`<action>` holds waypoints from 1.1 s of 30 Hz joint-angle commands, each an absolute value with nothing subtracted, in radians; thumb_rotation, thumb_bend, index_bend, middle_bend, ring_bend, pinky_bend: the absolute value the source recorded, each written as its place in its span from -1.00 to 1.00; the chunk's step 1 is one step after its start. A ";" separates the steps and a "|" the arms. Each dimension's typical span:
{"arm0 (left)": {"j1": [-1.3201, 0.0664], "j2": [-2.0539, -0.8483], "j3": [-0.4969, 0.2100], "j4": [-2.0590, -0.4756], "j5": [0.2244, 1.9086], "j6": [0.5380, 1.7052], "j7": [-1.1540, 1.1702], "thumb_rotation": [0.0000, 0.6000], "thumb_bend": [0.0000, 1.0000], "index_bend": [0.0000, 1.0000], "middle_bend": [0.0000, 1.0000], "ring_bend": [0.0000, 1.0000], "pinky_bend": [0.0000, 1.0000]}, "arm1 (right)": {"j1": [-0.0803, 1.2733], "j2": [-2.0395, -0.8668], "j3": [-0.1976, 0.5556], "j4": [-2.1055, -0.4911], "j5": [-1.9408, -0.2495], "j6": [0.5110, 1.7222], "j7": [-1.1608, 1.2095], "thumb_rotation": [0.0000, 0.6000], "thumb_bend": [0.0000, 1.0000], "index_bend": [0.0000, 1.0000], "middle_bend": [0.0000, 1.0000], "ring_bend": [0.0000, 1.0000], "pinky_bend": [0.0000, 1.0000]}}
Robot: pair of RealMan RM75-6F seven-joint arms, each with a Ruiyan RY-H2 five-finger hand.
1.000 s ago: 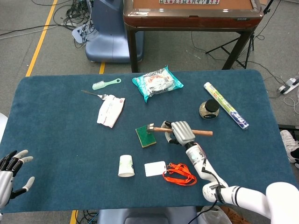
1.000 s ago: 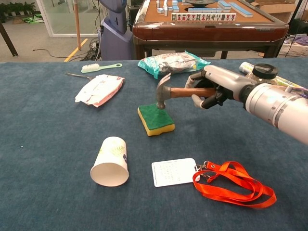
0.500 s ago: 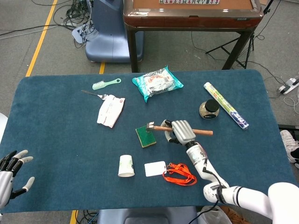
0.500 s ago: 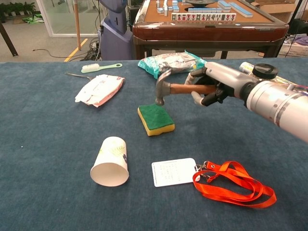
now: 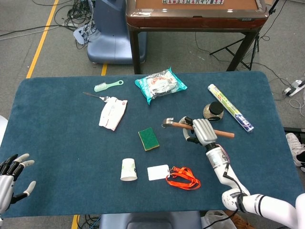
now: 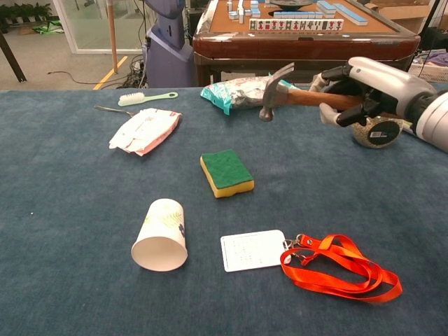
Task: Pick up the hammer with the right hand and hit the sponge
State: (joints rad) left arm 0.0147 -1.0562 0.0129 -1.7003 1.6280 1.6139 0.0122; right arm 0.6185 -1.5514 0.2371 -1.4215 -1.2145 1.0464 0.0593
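My right hand grips the wooden handle of the hammer and holds it in the air, well above the table. Its metal head points left and stands to the right of and above the sponge. The green and yellow sponge lies flat on the blue tablecloth, untouched. My left hand hangs open over the table's front left corner, holding nothing.
A paper cup lies on its side in front of the sponge. A white card with an orange lanyard lies front right. Behind are a white packet, a brush, a teal bag, a round jar and a tube.
My right hand has lifted the hammer up and to the right, away from the sponge, where the head hung just over it before. The left hand has not moved.
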 commanded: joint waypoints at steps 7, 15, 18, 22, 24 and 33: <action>0.013 -1.057 0.012 -1.701 1.621 1.607 0.020 1.00 -0.50 -0.45 -0.65 -0.83 -0.75 | 0.614 -1.589 0.215 -1.289 -1.174 0.966 0.110 1.00 0.20 0.58 0.45 0.16 0.15; 0.012 -1.057 0.011 -1.701 1.619 1.604 0.022 1.00 -0.50 -0.45 -0.65 -0.83 -0.75 | 0.614 -1.608 0.202 -1.236 -1.210 0.938 0.182 1.00 -0.30 -0.26 -0.07 -0.37 -0.26; 0.011 -1.056 0.011 -1.702 1.615 1.601 0.024 1.00 -0.50 -0.45 -0.65 -0.83 -0.75 | 0.611 -1.591 0.203 -1.245 -1.234 0.939 0.226 1.00 -0.69 -0.63 -0.32 -0.58 -0.38; 0.011 -1.057 0.013 -1.703 1.620 1.603 0.024 1.00 -0.50 -0.45 -0.65 -0.83 -0.75 | 0.595 -1.564 0.205 -1.265 -1.261 0.975 0.246 1.00 -0.76 -0.75 -0.42 -0.64 -0.43; 0.011 -1.056 0.013 -1.703 1.619 1.602 0.024 1.00 -0.50 -0.45 -0.65 -0.83 -0.75 | 0.586 -1.545 0.203 -1.286 -1.272 0.992 0.241 1.00 -0.76 -0.75 -0.43 -0.64 -0.43; 0.015 -1.054 0.012 -1.702 1.622 1.611 0.012 1.00 -0.50 -0.45 -0.65 -0.83 -0.75 | 0.458 -1.389 0.165 -1.495 -1.293 1.180 0.087 1.00 -0.47 -0.69 -0.34 -0.62 -0.43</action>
